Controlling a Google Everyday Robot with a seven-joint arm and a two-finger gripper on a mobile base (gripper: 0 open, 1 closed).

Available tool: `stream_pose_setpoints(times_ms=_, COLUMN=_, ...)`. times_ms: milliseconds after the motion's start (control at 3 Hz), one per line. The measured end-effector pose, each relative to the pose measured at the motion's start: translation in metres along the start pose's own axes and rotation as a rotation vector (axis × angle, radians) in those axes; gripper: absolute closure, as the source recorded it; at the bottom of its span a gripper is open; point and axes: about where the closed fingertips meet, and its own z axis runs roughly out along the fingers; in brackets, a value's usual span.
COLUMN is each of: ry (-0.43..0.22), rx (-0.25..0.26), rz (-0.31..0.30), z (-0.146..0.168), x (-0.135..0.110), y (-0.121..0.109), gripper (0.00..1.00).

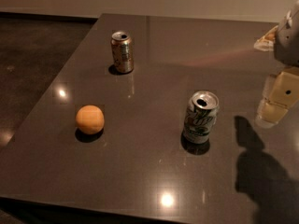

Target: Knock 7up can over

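The 7up can [201, 117] is silver-white with green lettering and an opened silver top. It stands upright on the dark table [149, 171], right of centre. My gripper [276, 99] hangs at the right edge of the view, above the table and well to the right of the can, apart from it. Its pale yellowish fingers [272, 111] point down. Its shadow lies on the table below and to the right of the can.
A gold-brown can [122, 52] stands upright at the back left. An orange [89, 119] lies at the left. The table's left edge drops to a dark floor.
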Motion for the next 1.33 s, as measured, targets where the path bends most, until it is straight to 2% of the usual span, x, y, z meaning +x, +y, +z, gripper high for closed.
stream_pose_setpoints(times_ms=333, ry=0.000, rx=0.000, rz=0.000, z=0.000, x=0.000, y=0.000, gripper=0.00)
stream_pose_setpoints(times_ms=667, ry=-0.032, rx=-0.013, rz=-0.002, z=0.001, x=-0.009, y=0.004, gripper=0.00)
stream_pose_setpoints(times_ms=1000, ry=-0.098, rx=-0.036, rz=-0.019, z=0.011, x=-0.028, y=0.014, gripper=0.00)
stream_pose_setpoints(times_ms=1333, ry=-0.161, rx=-0.031, rz=-0.041, z=0.037, x=-0.055, y=0.029, gripper=0.00)
